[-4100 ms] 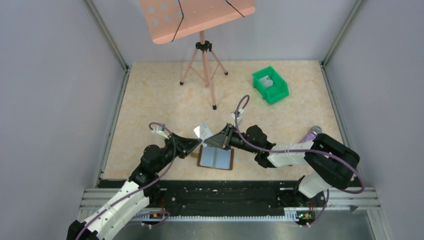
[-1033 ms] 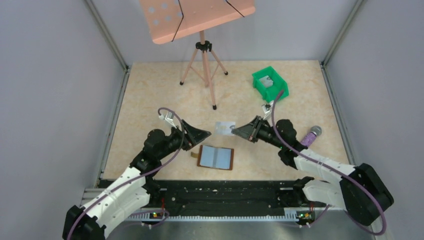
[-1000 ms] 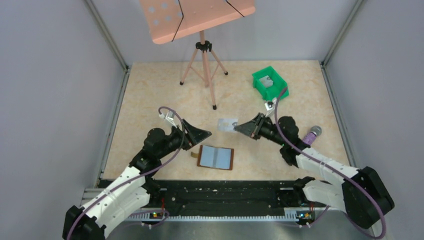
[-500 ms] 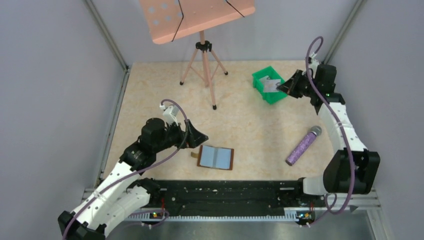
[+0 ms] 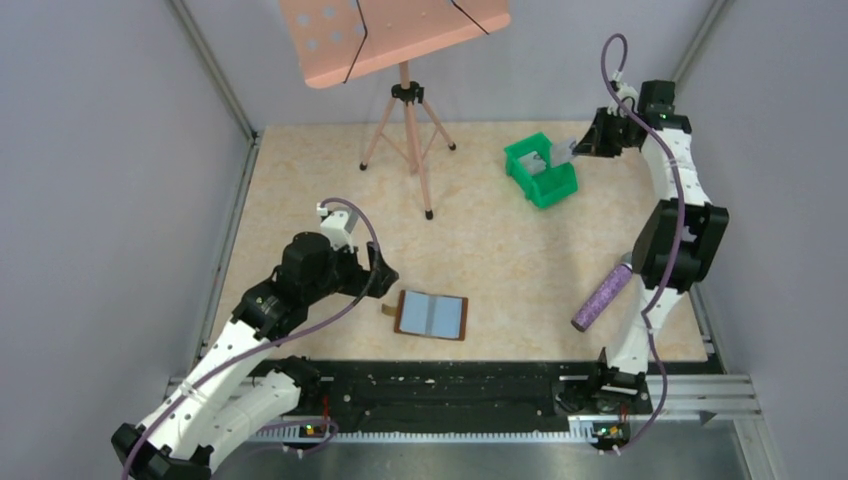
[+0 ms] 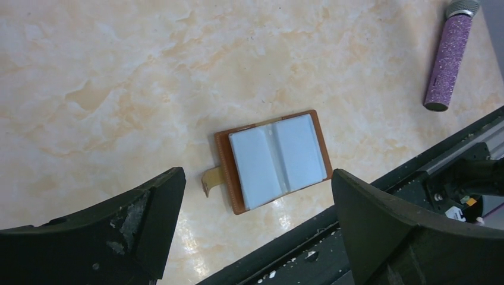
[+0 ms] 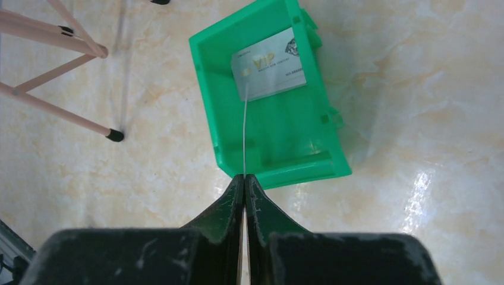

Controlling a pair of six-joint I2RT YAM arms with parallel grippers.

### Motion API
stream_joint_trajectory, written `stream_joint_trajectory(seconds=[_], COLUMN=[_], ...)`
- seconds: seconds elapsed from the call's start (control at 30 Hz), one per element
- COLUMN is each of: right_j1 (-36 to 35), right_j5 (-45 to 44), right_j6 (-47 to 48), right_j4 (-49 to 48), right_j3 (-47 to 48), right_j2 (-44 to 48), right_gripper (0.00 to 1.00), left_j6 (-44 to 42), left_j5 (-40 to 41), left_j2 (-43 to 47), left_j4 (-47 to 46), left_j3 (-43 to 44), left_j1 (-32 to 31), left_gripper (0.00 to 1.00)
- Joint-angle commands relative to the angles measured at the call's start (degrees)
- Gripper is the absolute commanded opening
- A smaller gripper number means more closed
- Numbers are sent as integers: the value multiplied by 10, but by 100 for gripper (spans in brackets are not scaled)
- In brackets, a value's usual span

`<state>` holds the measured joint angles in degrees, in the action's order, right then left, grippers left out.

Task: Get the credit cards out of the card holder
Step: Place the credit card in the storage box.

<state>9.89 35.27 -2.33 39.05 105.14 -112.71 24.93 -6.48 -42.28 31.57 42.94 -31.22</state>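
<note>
The card holder (image 5: 432, 315) (image 6: 273, 160) lies open flat near the table's front edge, brown with two blue-grey panels and its side tab pointing left. My left gripper (image 5: 383, 276) (image 6: 257, 178) hovers just left of and above it, open, with nothing between its fingers. My right gripper (image 5: 578, 150) (image 7: 245, 176) is shut on a credit card (image 5: 562, 153) (image 7: 244, 136), seen edge-on as a thin line above the green bin (image 5: 545, 185) (image 7: 279, 151). A second silvery credit card (image 7: 268, 65) lies inside the bin.
A glittery purple microphone (image 5: 603, 295) (image 6: 447, 56) lies at the right front. A pink music stand on a tripod (image 5: 408, 110) stands at the back; one of its legs (image 7: 65, 110) ends left of the bin. Grey walls enclose the table.
The right arm has swung from the table's middle to the far right with the card, now over the green bin. The left gripper has drawn back to the left and opened wider.
</note>
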Motion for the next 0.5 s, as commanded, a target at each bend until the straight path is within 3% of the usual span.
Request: stream_joint_trajectory(seconds=[0.0,0.23,0.47], right_j1=[0,0,-22], right_j5=[14,44,55], right_j6=[88,104,116], right_j4=[92,127,123], right_j3=[118,229,268], right_j2=[-81,-193,-242], right_gripper=[0,0,0], left_j6=[-52,-52,-56], left_j5=[40,38,38], left_j2=[9,-2,-26], left_j4=[-6,-10,-13], left_j3=[21,17,17], left_j1=[0,0,0], left_gripper=[99,99,99])
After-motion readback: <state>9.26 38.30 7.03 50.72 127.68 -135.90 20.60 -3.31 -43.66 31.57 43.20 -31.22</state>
